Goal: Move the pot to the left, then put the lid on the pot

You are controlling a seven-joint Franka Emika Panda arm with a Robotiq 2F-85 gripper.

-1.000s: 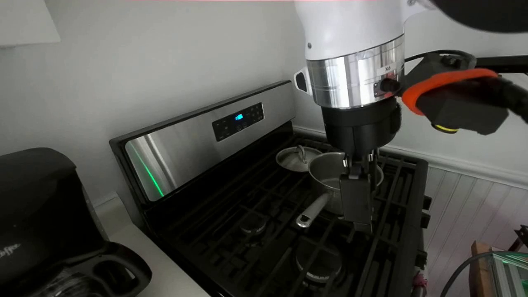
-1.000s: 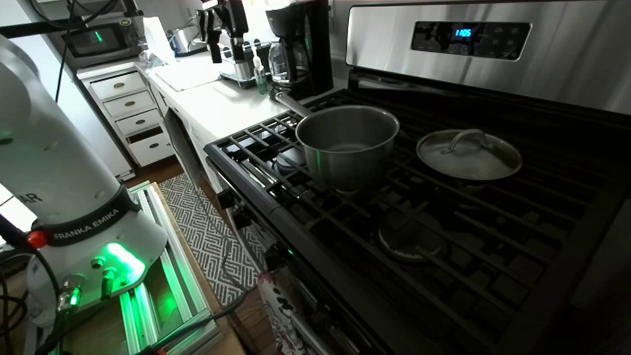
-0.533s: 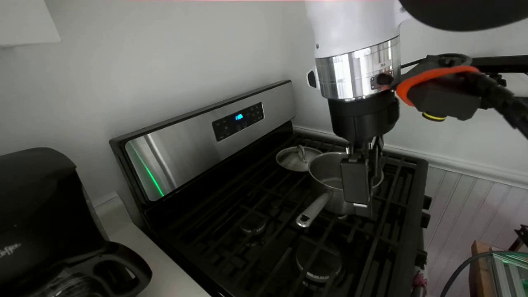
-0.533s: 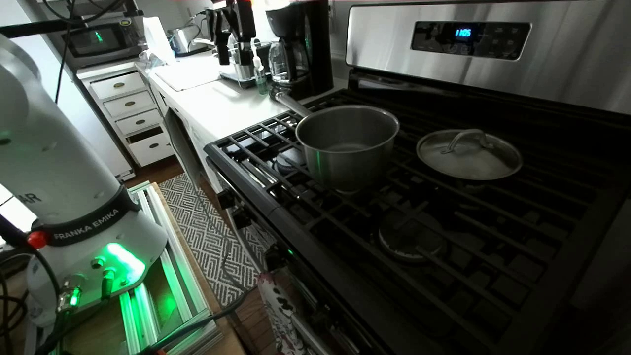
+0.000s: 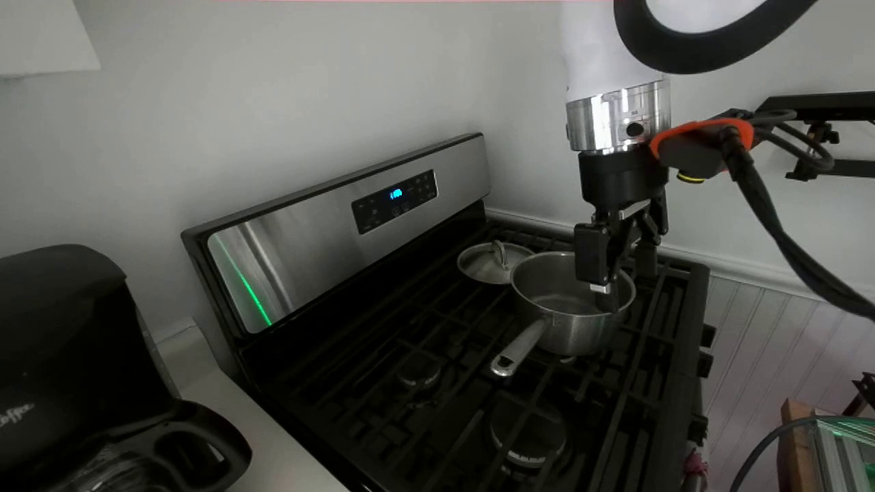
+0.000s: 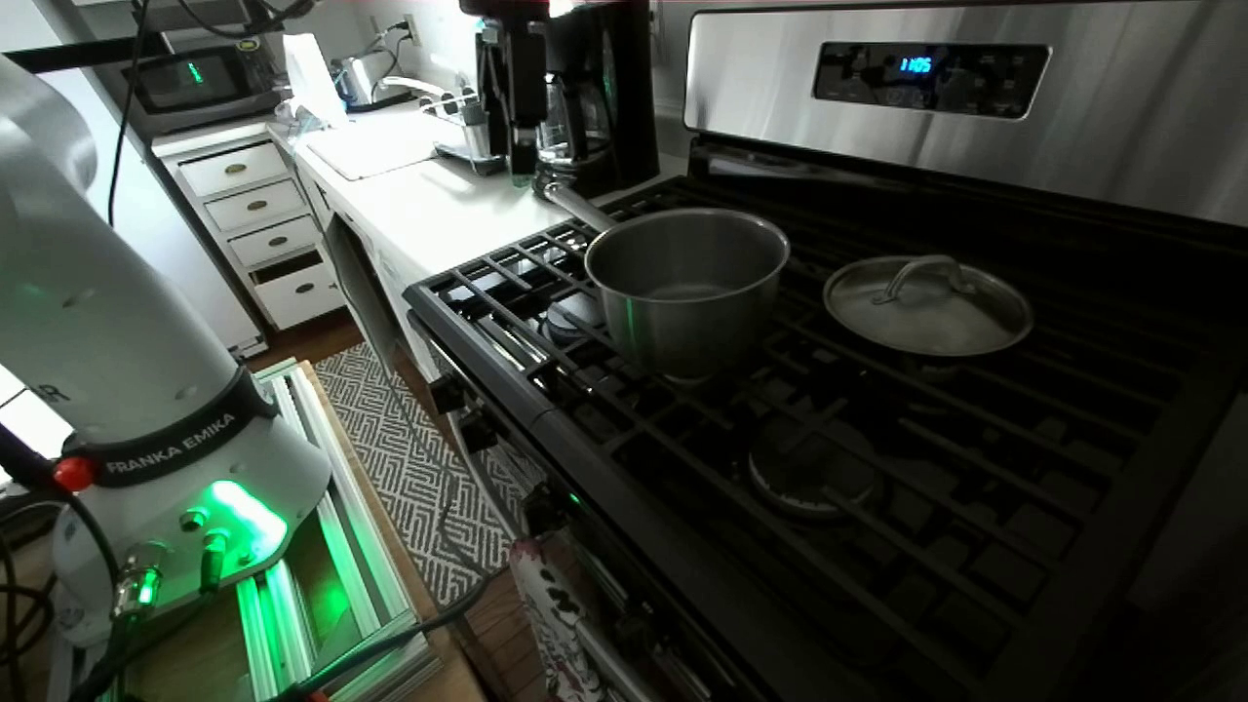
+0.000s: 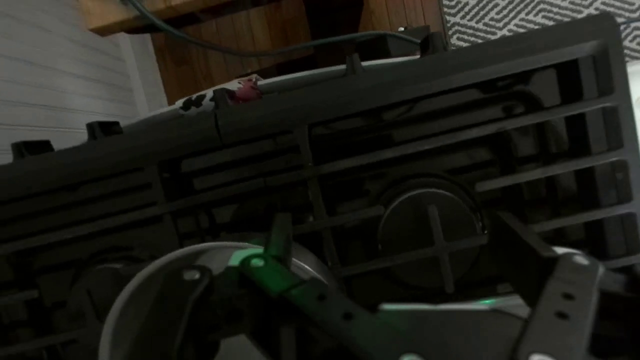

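Wrist view: looking down past the pincer point(image 7: 396, 235), note fingers point(image 7: 279, 235) spread wide apart and clamped on nothing, with a burner point(image 7: 407, 227) in sight through the gap. In an exterior view, find the pot point(image 6: 687, 322) upright on the stovetop point(image 6: 926, 546), with the pincer hanging apart from it, seemingly higher and over toward the side of the handle point(image 6: 585, 207). In the wrist view, catch only a curve of rim low at one edge, partly behind a finger, not centred in the gap.

Hinges, for the coming move, on the long axis of that handle. Points from the pot wall toward the side with the coffee maker point(image 5: 65, 328), about parallel to the front edge of the stovetop. Appears to run roughly along the line of the spread fingers, so probably calls for a turn before straddling the handle, or else for coming down over the pot wall with little turning. Hard to judge height over the rim from these angles.

Looks early in the task, with the lid point(image 6: 907, 327) laid loop-up near the pot, apart from it, on the side toward the control panel point(image 6: 931, 80). Likely leaves both the leftward shift and the covering to do. Might clip the rim or handle by descending off line.
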